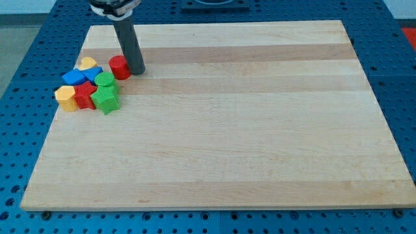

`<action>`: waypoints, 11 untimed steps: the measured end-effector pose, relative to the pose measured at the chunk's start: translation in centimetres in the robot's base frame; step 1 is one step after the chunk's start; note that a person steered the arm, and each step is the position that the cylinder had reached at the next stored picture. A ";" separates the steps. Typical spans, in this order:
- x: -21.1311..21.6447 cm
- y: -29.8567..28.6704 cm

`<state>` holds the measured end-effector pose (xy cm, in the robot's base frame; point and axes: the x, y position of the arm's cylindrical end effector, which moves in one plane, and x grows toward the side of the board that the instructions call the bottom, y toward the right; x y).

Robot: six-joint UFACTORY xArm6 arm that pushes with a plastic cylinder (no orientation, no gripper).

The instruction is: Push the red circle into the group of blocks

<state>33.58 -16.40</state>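
Note:
The red circle point(119, 67) stands near the board's upper left. My tip point(137, 70) touches or nearly touches its right side. Just left and below the red circle lies the group of blocks: a yellow block point(87, 63) at the top, a blue block point(93, 71) and another blue block point(74, 78), a green block point(104, 80), a red block point(85, 94), a yellow block point(65, 97) at the left, and a green star-like block point(105, 99) at the bottom. The red circle sits close to the green block and the blue block.
The wooden board point(227, 130) lies on a blue perforated table point(400, 78). The arm's body point(112, 6) shows at the view's top, above the rod.

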 end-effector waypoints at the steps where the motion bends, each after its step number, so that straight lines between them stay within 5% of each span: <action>1: -2.4 0.0; 9: -0.7 -2.1; 11: -6.1 5.7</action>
